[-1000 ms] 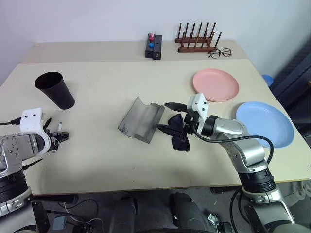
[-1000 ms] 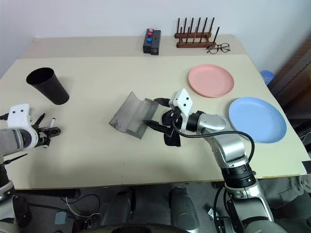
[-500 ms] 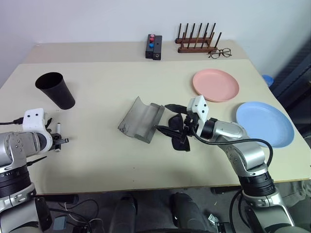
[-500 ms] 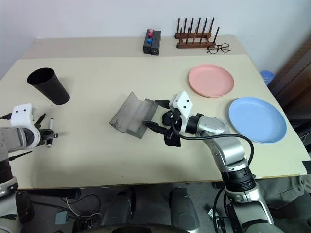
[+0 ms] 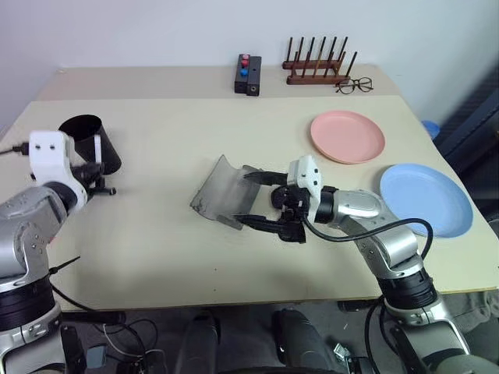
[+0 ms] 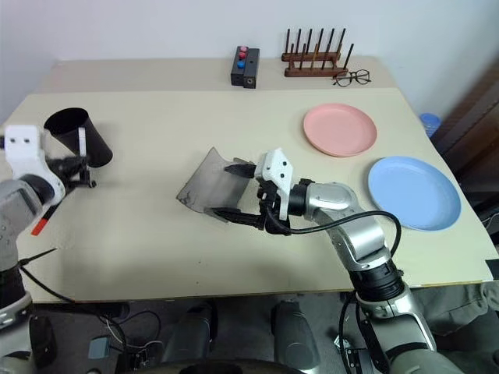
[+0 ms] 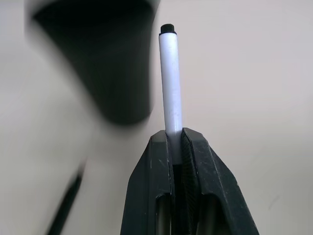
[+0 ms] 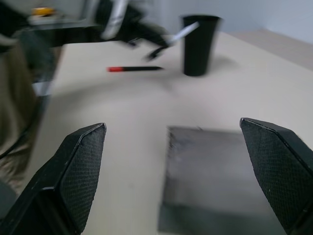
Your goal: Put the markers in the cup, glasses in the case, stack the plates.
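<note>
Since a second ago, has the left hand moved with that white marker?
Yes. The left hand, shut on the white marker, has lifted off the table and closed in on the black cup; the marker now stands in front of it.

Even, diffuse light over the pale table (image 5: 156,257), shadows soft and short, no glare. Head views sharp throughout. Left wrist view: marker (image 7: 170,88) crisp, cup (image 7: 107,58) smeared. Right wrist view: near fingers (image 8: 73,171) sharp, far arm and cup blurred

cup (image 5: 88,142) far left, case (image 5: 226,192) centre, plates (image 5: 346,135) right
</note>
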`<act>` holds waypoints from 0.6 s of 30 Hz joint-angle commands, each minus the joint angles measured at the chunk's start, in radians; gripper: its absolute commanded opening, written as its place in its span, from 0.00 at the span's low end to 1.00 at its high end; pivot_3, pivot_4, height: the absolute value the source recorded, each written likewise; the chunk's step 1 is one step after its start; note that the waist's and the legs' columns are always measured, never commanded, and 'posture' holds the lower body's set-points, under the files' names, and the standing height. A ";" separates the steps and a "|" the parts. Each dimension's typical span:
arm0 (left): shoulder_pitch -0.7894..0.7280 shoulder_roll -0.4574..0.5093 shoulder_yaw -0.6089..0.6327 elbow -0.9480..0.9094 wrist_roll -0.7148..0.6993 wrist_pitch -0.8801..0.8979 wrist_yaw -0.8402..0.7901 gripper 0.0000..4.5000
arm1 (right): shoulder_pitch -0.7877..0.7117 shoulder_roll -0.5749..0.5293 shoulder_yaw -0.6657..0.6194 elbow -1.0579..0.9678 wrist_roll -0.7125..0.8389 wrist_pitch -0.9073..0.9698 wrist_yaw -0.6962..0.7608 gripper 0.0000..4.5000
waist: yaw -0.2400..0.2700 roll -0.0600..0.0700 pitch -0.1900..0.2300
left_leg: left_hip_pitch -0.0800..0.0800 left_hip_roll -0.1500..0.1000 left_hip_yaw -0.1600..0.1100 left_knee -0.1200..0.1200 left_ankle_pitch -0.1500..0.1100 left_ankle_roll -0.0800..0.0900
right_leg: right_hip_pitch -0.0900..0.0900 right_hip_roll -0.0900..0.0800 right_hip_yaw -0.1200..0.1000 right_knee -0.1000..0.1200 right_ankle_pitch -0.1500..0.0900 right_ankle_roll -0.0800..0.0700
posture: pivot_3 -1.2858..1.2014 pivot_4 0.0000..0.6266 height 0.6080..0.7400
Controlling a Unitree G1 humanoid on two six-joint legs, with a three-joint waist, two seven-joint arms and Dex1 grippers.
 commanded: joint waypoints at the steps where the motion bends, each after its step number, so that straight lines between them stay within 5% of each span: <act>1: -0.102 0.004 0.000 -0.010 0.018 -0.156 0.020 0.00 | -0.050 0.028 0.005 0.028 -0.010 -0.048 0.004 1.00 | 0.000 0.000 0.000 | 0.000 0.000 0.000 0.000 0.000 0.000 | 0.000 0.000 0.000 0.000 0.000 0.000 | 0.52 0.24 1.00; 11: -0.370 -0.045 -0.117 0.442 0.300 -0.730 0.299 0.00 | -0.127 0.256 -0.020 0.097 0.018 -0.075 -0.153 1.00 | -0.004 0.000 0.000 | 0.000 0.000 0.000 -0.002 0.000 0.000 | -0.002 0.001 0.000 0.001 0.003 0.006 | 0.52 0.24 1.00; 18: -0.413 -0.063 -0.106 0.670 0.334 -0.919 0.398 0.00 | -0.101 0.315 0.025 0.071 0.003 -0.068 -0.200 1.00 | 0.004 0.000 0.000 | 0.000 0.000 0.000 -0.006 0.001 0.000 | -0.002 0.001 -0.001 0.000 0.003 0.006 | 0.52 0.24 1.00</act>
